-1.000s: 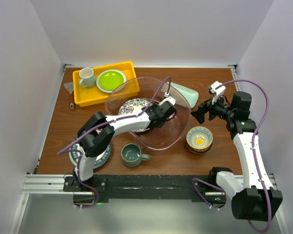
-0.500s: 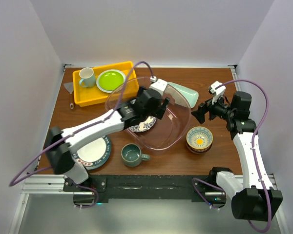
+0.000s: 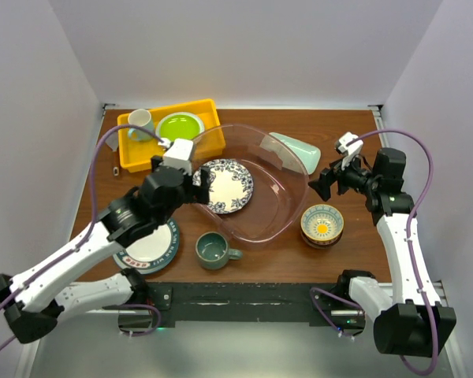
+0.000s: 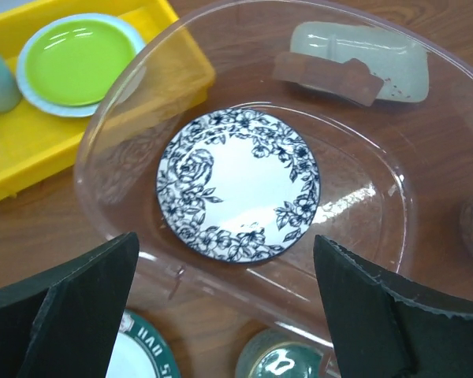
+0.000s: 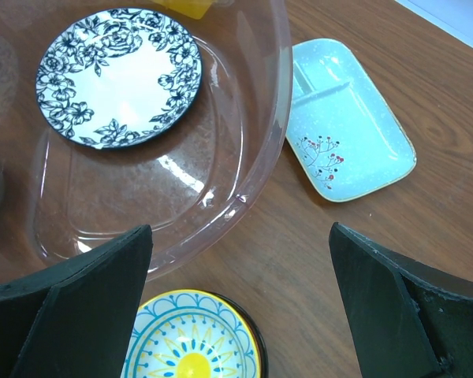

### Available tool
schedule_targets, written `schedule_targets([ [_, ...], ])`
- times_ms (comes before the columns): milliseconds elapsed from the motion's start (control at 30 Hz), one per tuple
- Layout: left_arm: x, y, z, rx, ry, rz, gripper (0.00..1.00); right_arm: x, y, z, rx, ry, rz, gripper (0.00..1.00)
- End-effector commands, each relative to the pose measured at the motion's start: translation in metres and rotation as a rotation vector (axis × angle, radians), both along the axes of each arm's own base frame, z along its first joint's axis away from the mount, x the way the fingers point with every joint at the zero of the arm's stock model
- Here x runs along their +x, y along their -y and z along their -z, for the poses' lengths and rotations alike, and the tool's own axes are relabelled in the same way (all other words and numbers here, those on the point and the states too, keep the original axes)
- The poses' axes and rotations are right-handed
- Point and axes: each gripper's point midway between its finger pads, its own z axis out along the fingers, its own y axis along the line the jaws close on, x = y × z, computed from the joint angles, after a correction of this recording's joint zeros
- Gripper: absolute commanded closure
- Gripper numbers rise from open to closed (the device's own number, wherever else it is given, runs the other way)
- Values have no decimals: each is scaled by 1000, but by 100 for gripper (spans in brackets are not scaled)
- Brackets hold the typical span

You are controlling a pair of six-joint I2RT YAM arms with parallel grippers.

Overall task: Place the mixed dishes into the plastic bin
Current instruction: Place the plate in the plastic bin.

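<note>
My left hand [image 3: 191,179] hangs over the near-left rim of the large clear, pink-tinted plastic bin [image 3: 272,201]. In its wrist view the fingers stand wide apart with nothing between them. My right hand [image 3: 322,183] is held in the air off the bin's right side, near it but not touching. Its fingers are spread too, and it is empty.

Inside the bin, flat on the floor towards the left end, lies one round white plate with a black floral border [image 3: 226,185]. As I read it, that is the only dish delivered so far.

The rest sit on the worktop:
- The grey-green mug [image 3: 213,250] is just in front of the bin.
- A white round plate with a dark band and red marks [image 3: 154,244] is at front left.
- The small patterned bowl with a yellow inside [image 3: 322,223] is to the right of the bin.
- The pale-green rectangular divided tray [image 3: 298,148] is just beyond the bin's far-right corner.

So I judge the job barely begun.

My left arm covers part of the banded plate. A dark rim shows under the yellow bowl, but I cannot tell whether a second bowl sits beneath it. The left wrist view cuts off the mug and shows the tray only blurred through the bin wall.
</note>
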Motion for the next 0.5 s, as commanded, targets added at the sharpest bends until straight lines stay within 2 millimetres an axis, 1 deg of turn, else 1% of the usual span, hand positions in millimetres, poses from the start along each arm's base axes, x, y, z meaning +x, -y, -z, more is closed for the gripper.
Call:
schedule_targets([
  [0, -17, -37, 11, -71, -29, -143, 1, 1, -2, -1, -1, 16, -28, 2],
  [67, -24, -51, 21, -73, -43, -180, 0, 0, -3, -1, 0, 15, -39, 2],
  [167, -31, -63, 34, -79, -68, -234, 0, -1, -3, -1, -1, 18, -45, 2],
  [300, -37, -71, 46, -89, -109, -284, 0, -2, -3, -1, -5, 21, -50, 2],
  [467, -47, -83, 68, -62, -174, -347, 0, -2, -3, 0, -8, 21, -49, 2],
])
